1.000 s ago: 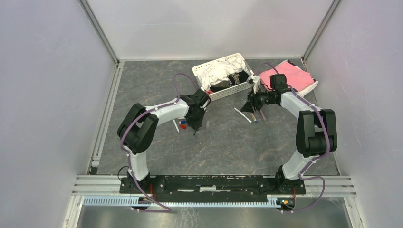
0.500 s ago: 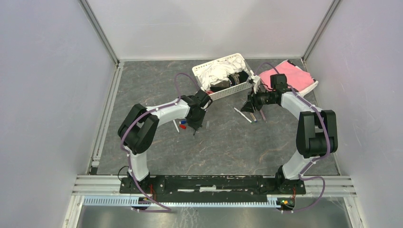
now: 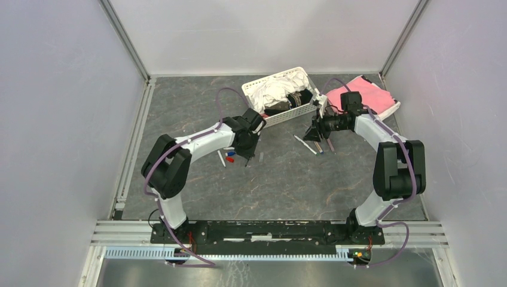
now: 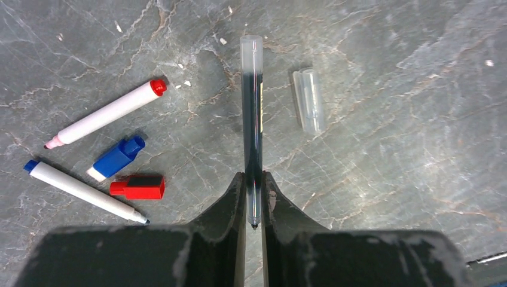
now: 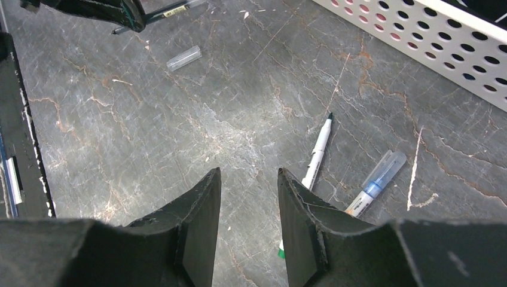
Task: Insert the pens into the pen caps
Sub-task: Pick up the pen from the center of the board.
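My left fingers (image 4: 234,206) pinch the dark pen (image 4: 252,107) close to its writing tip, the barrel pointing away over the table (image 4: 388,149). The clear cap (image 4: 308,100) lies just beside the barrel, not touching it. My right fingers (image 5: 200,209) are spread and empty above a white pen (image 5: 317,152). I should grip firmly, leave the tip exposed, and slide the cap on straight along the barrel.

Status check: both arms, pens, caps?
Left end effector shut on dark pen. Right end effector open, empty. Clear cap loose on table beside that pen. Nothing between them.
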Controlling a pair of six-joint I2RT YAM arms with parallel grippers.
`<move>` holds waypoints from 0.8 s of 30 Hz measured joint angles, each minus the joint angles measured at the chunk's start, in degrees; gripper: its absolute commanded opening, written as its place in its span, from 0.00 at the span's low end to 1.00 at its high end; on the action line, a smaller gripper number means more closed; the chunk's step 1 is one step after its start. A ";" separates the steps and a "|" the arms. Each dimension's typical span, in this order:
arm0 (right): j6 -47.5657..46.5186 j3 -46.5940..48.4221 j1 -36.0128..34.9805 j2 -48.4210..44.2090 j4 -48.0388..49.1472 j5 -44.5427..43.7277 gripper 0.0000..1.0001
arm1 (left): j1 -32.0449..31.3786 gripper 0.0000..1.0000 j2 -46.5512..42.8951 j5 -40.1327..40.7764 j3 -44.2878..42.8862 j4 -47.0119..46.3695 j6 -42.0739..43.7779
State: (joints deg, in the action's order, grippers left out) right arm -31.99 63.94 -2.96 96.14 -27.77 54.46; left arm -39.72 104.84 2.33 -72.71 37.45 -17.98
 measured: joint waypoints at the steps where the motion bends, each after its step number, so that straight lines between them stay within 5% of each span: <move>1: -0.33 0.02 0.00 -0.11 -0.20 0.04 0.45 | 0.00 0.02 -0.57 -0.50 -0.11 0.04 0.09; 20: -11.98 2.71 -0.02 -2.80 -6.93 3.43 0.46 | 3.69 0.02 -4.42 -16.20 -2.03 0.17 0.98; 22: -16.46 2.73 -0.24 -3.02 -8.66 4.76 0.51 | 4.24 0.02 -4.50 -19.21 -2.54 0.15 0.98; 24: -25.64 2.82 -0.63 -3.87 -12.46 6.01 0.67 | 4.87 0.02 -4.50 -23.58 -3.15 0.17 0.98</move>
State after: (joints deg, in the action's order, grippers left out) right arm -57.63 66.76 -3.60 92.27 -40.23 60.47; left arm -34.85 100.33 -21.26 -75.85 37.63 -16.99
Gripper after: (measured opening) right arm 0.504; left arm 0.164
